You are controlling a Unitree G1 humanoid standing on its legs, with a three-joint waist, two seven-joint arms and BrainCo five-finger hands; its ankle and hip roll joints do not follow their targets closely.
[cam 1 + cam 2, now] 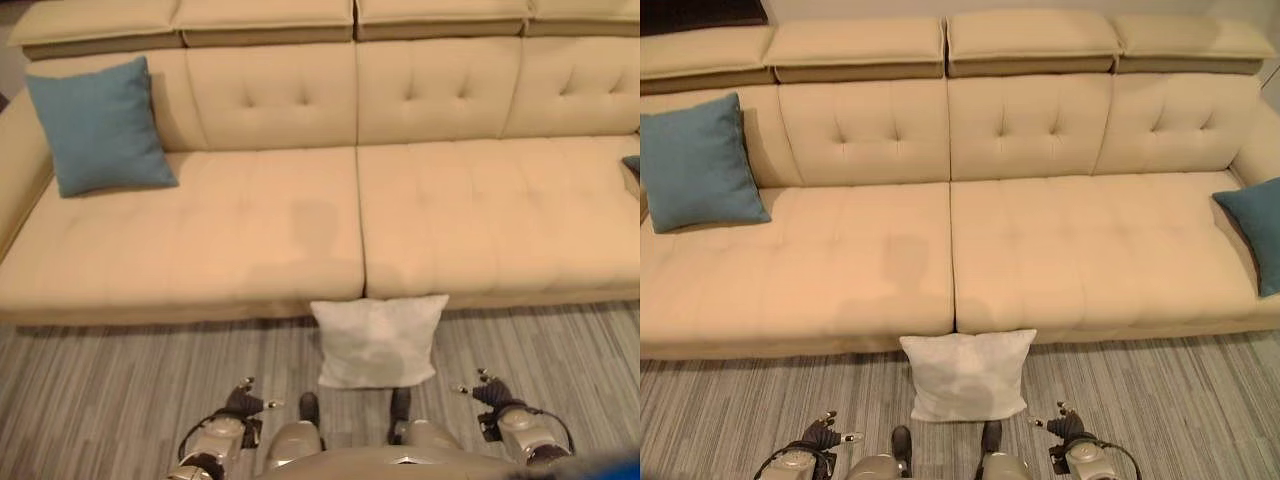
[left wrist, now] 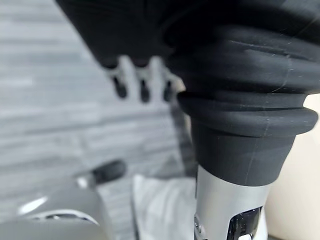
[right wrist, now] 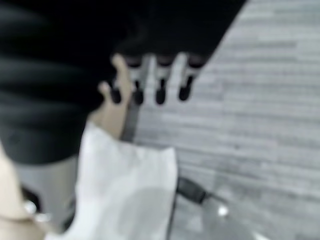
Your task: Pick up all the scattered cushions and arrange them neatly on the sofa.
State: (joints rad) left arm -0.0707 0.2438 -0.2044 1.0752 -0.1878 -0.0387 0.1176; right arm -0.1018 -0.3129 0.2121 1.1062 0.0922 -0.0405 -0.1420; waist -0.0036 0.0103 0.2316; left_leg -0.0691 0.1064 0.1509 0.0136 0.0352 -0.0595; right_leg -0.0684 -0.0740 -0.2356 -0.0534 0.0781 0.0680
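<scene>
Both hands hang low on either side of the white cushion: the left hand [image 1: 243,402] just off its left lower corner, the right hand [image 1: 487,393] just off its right lower corner, neither touching it. Their fingers [image 2: 142,87] look relaxed and roughly straight, holding nothing; the right hand's fingers [image 3: 160,85] read the same way in its own wrist view. The white cushion [image 1: 378,341] stands propped on the striped floor [image 1: 120,390], its upper edge leaning against the sofa [image 1: 250,230] front right where the two seat sections meet. It lies ahead of and between the two sets of fingertips, about equally near each, perhaps a touch nearer the right. Its long axis runs side to side along the sofa front, broad face turned out toward the robot, so a two-handed squeeze from the sides looks the natural approach. Away from the white cushion, a blue cushion [image 1: 100,125] leans at the sofa's left end, and another blue cushion [image 1: 1252,232] sits at the right end.
</scene>
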